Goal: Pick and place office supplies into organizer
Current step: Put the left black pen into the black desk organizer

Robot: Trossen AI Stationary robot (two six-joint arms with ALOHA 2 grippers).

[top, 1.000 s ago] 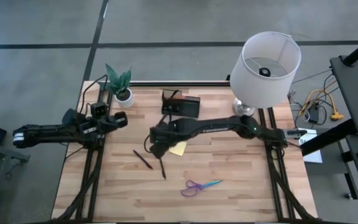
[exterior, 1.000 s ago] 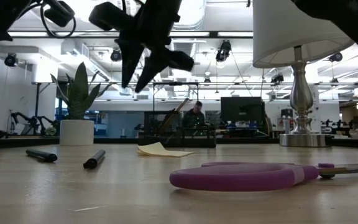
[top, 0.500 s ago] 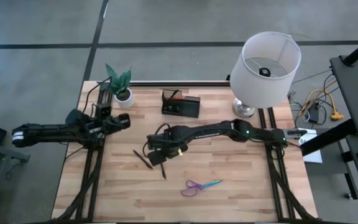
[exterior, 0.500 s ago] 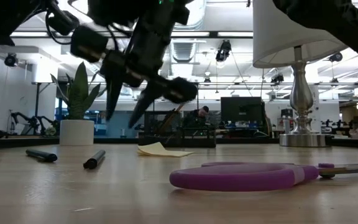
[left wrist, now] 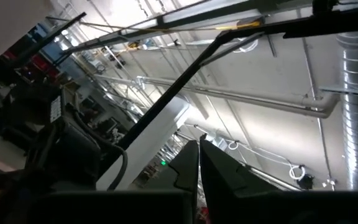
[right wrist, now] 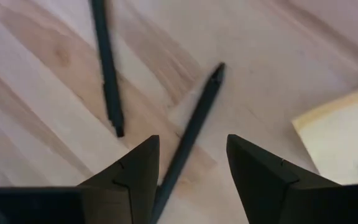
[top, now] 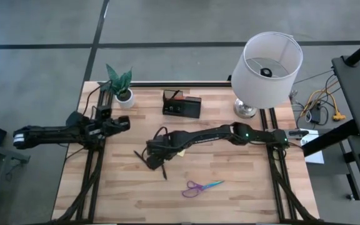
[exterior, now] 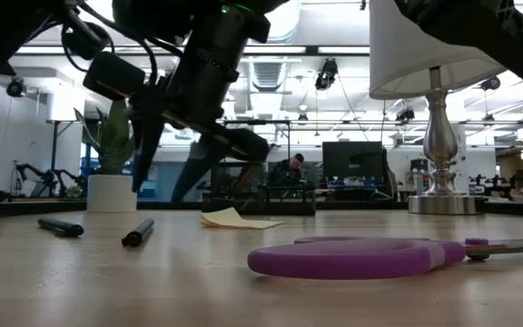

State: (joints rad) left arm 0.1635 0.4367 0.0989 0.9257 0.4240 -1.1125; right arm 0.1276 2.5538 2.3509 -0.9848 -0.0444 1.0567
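We see the right gripper reaching across the middle of the wooden counter, low over two dark pens. Its wrist view shows the jaws spread apart, holding nothing, with one pen running into the gap between the two fingers and the other pen lying just beside it, apart from the first. The yellow sticky-note pad lies on the counter close by, next to the gripper. The purple-and-teal scissors lie nearer the front edge, well apart from the pens. The black organizer stands toward the back of the counter, between the potted plant and the white lamp. The left gripper waits at the left edge of the counter, its jaws closed together and empty.
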